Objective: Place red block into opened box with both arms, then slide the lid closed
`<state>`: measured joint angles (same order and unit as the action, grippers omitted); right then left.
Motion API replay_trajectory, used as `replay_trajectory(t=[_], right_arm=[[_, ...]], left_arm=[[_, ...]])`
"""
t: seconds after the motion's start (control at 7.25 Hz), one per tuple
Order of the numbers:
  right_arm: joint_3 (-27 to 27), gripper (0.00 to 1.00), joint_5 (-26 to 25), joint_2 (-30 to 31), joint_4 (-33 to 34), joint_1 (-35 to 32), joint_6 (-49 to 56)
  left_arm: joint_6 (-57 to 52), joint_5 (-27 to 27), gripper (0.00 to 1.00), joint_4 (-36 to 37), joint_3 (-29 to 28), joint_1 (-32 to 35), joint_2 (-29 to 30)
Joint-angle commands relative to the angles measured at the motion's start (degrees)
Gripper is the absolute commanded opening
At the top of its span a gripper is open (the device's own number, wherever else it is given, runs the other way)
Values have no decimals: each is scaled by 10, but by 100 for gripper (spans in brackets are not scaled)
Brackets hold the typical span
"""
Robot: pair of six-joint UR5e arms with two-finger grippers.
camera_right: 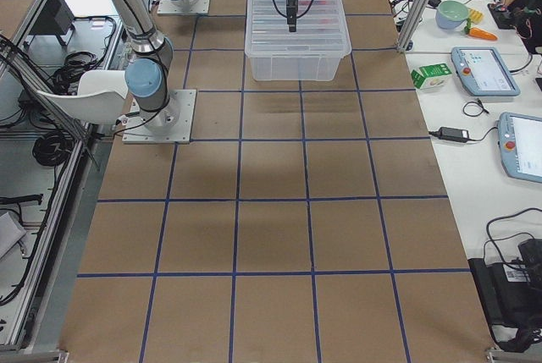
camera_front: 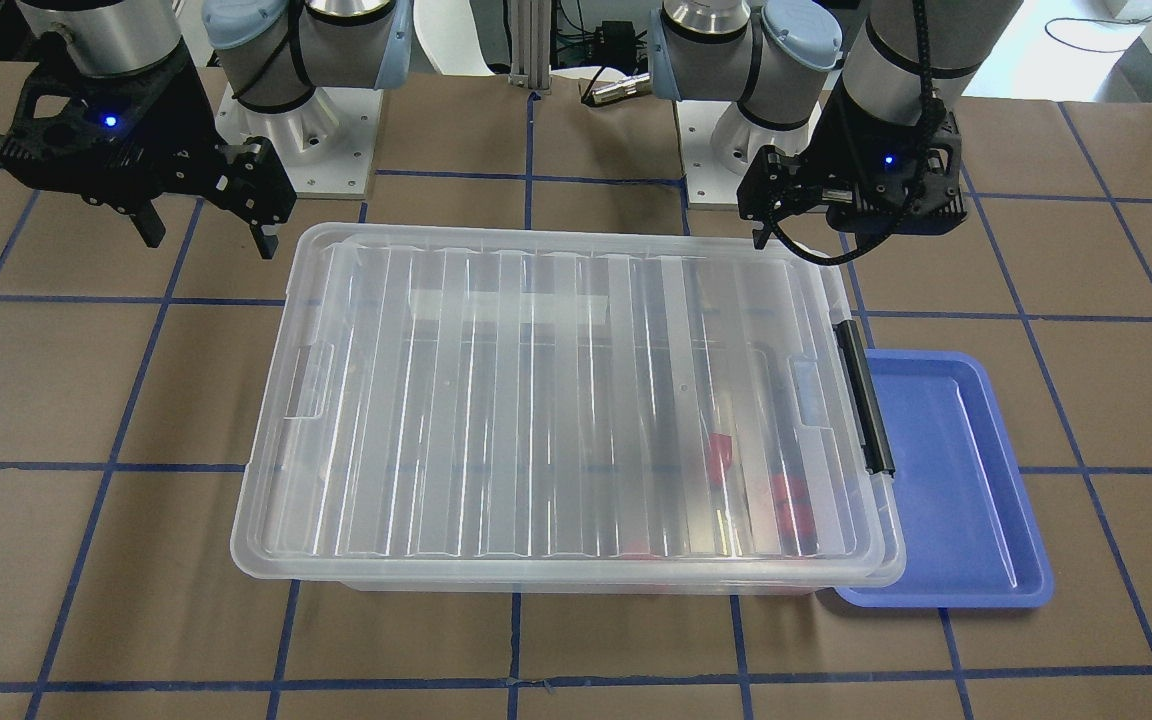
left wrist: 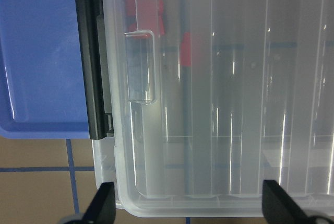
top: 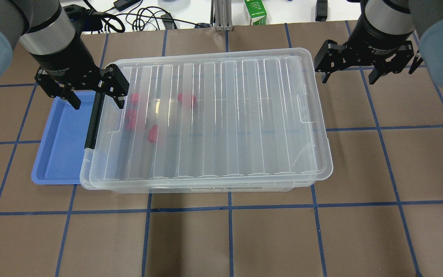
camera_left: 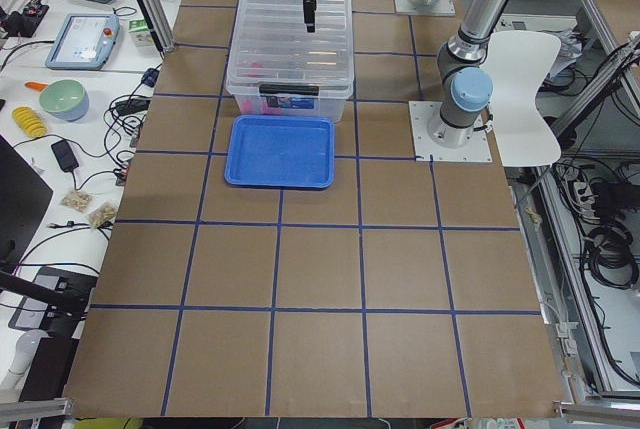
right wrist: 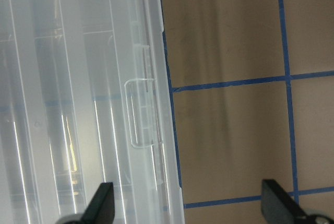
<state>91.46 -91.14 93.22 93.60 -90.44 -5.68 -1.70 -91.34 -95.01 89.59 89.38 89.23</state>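
The clear box (top: 206, 188) stands mid-table with the ribbed clear lid (top: 225, 115) lying flat over it. The lid's edge sits just inside the black latch bar (top: 92, 123). Several red blocks (top: 187, 99) show blurred through the lid near the latch end, and several are in the left wrist view. My left gripper (top: 96, 100) hovers open over the latch end, holding nothing. My right gripper (top: 348, 79) hangs open and empty just past the box's far left corner in the front view.
An empty blue tray (top: 60, 146) lies against the latch end of the box. A green carton (top: 256, 11) and cables sit beyond the far table edge. Both arm bases (camera_front: 306, 140) stand behind the box. Bare brown table with blue grid lines surrounds the box.
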Motion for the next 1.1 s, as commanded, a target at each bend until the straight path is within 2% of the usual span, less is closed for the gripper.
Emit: replay_trajectory(t=[0.0, 0.97], right_arm=[[-17, 100, -3, 3, -59, -5, -2], [-16, 100, 5, 2, -51, -3, -4]], left_arm=[[0, 1, 100, -1, 1, 0, 2], [0, 1, 100, -1, 3, 0, 0]])
